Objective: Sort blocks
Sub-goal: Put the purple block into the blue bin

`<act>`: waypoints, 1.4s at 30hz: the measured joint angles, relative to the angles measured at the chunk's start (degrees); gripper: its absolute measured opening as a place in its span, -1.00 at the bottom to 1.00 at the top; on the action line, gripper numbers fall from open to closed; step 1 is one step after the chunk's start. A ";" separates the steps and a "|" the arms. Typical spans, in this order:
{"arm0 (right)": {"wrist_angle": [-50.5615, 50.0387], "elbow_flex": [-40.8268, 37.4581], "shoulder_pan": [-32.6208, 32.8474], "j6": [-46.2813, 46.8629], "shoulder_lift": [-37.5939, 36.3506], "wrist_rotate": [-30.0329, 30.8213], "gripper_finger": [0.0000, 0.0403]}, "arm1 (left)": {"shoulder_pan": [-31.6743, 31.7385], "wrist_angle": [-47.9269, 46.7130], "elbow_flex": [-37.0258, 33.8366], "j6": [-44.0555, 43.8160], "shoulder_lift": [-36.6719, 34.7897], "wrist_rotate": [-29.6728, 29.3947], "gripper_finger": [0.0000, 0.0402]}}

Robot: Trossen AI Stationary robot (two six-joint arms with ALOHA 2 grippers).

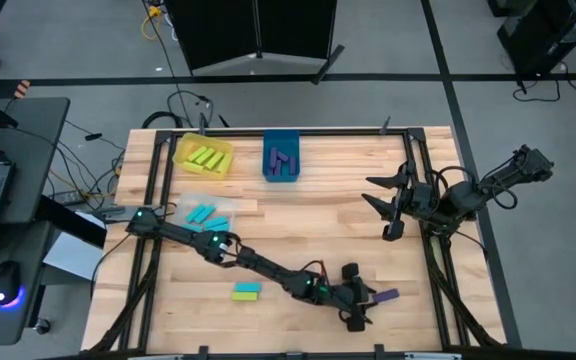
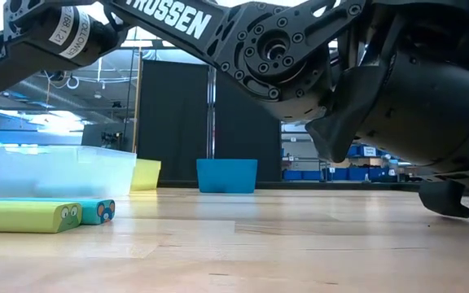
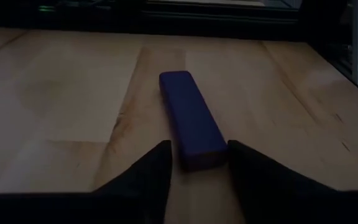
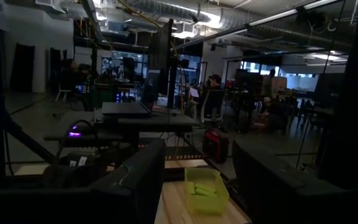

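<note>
Left gripper low on the wooden worktop near its front edge, jaws part open, one on each side of the near end of a purple block; we cannot tell whether they press it. The block lies flat on the wood, a smooth bar with rounded corners. Right gripper waits raised at the worktop's right side, jaws apart, nothing between them.

Further left on the worktop we see a lime block and a teal block lying side by side, touching; the low view shows a small cartoon face on each end.

Containers along the far side:
- yellow bin, translucent plastic, several lime blocks inside
- blue bin, opaque, purple blocks inside
- clear bin, frosted walls, at the left, teal blocks in it

Worktop is pale butcher-block planks with a black metal frame.
</note>
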 joint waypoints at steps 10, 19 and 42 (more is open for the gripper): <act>-0.02 0.00 0.00 0.02 0.00 -0.01 -0.01 | 0.35 0.07 0.00 -0.14 0.00 0.27 -0.39; 0.00 0.00 0.00 0.00 0.00 -0.01 -0.01 | 0.41 0.07 0.00 -0.09 0.00 -0.28 -0.41; 0.00 -0.02 -0.02 -1.55 -0.02 2.15 -0.01 | 0.35 1.34 -0.09 3.10 -1.58 -3.12 -0.43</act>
